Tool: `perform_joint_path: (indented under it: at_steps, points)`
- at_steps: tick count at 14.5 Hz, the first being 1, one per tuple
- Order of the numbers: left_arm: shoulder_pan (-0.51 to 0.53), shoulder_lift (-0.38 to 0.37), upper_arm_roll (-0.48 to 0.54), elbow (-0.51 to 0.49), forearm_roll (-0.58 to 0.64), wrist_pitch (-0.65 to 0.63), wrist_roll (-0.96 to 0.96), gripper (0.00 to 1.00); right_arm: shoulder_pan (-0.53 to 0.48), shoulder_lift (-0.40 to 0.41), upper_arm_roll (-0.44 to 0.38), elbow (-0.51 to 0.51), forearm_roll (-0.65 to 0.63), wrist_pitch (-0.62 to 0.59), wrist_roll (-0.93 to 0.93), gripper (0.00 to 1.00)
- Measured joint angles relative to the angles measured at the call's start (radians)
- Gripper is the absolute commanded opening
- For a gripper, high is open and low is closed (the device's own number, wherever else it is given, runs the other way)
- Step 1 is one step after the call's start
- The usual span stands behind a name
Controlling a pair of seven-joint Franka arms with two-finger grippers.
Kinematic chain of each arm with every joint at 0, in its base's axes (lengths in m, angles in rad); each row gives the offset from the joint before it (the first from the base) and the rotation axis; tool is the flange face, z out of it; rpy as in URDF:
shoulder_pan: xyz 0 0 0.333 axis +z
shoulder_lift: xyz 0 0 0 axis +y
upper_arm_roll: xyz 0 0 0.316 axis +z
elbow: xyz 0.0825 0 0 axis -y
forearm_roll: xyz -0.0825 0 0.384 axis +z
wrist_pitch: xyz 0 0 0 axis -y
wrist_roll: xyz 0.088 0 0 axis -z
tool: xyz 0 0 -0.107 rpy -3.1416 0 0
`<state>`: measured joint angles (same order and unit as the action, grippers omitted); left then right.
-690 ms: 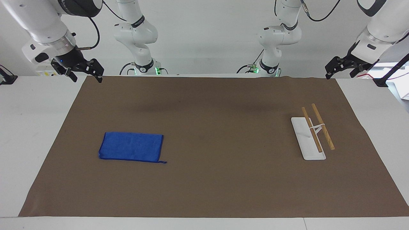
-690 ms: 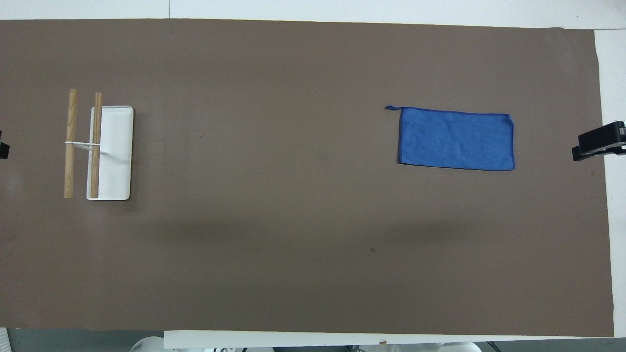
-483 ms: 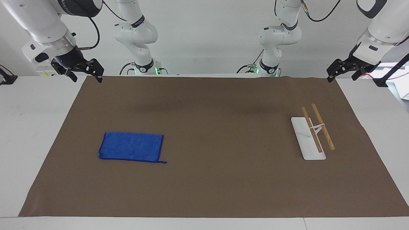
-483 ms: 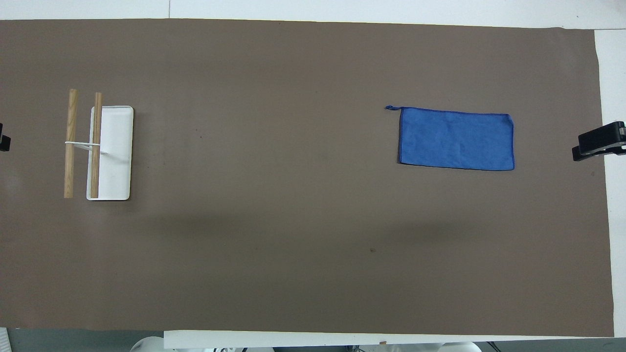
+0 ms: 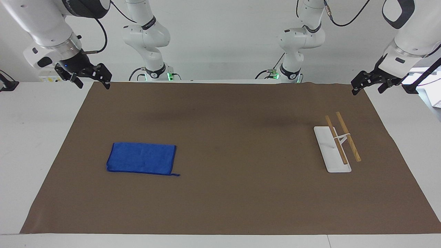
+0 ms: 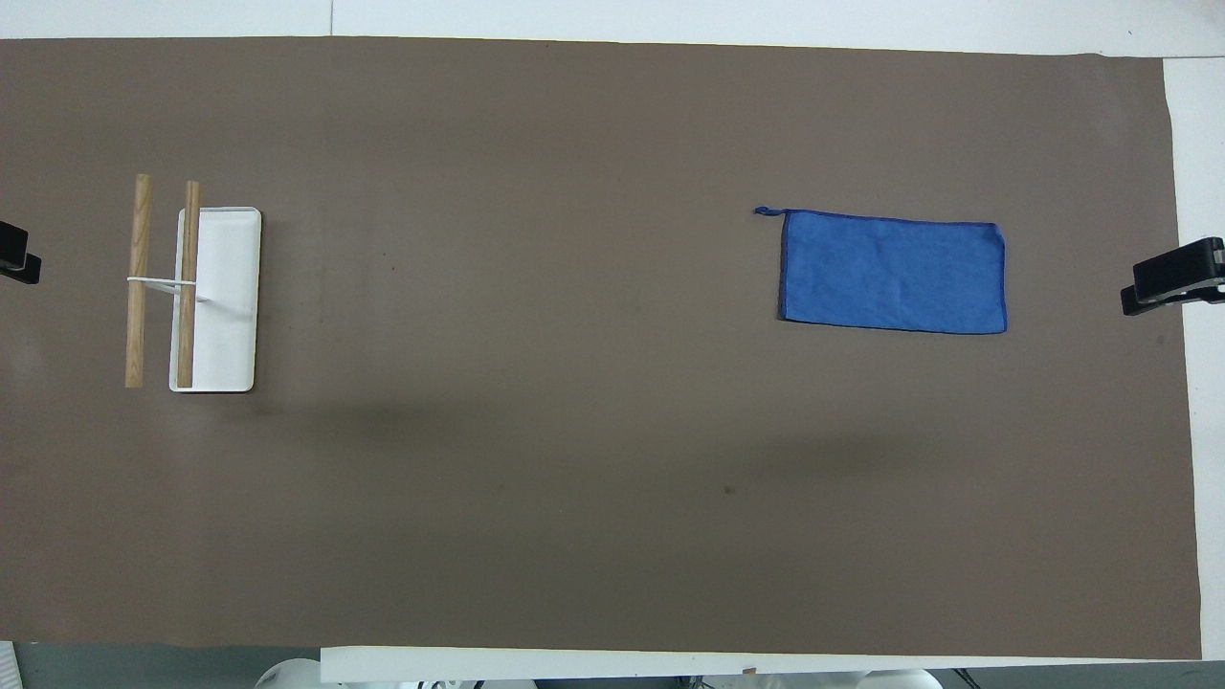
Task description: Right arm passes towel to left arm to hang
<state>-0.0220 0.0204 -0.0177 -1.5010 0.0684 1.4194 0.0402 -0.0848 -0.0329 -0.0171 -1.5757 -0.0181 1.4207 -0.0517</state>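
Note:
The towel (image 5: 142,158) (image 6: 893,273) is a bright blue rectangle. It lies flat on the brown mat toward the right arm's end of the table, a thin thread trailing from one corner. My right gripper (image 5: 93,85) (image 6: 1172,277) hangs open over the mat's edge at that end, well apart from the towel and holding nothing. My left gripper (image 5: 367,90) (image 6: 17,263) is open and empty over the mat's edge at the left arm's end.
A rack (image 5: 339,144) (image 6: 191,287) with two wooden bars on a white base stands toward the left arm's end. The brown mat (image 5: 241,137) covers most of the white table.
The left gripper has dropped a little and edged in over the mat, so more of it shows in the overhead view. The right arm and the towel have not moved.

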Motion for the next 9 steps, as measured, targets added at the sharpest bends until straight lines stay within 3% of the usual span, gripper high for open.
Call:
perform_joint_path:
  at_steps: [2,5,9]
  points:
    - [0.0,0.0,0.0,0.0,0.0,-0.007,0.0,1.0,0.003,0.0,0.0,-0.001,0.001,0.013,-0.011,1.0]
    - [0.0,0.0,0.001,0.0,0.0,-0.009,0.0,1.0,0.051,0.008,0.004,-0.055,0.003,0.158,0.021,1.0]
    - [0.0,0.0,0.002,0.0,0.0,-0.013,0.0,1.0,0.141,0.147,0.008,-0.153,0.003,0.441,0.173,1.0]
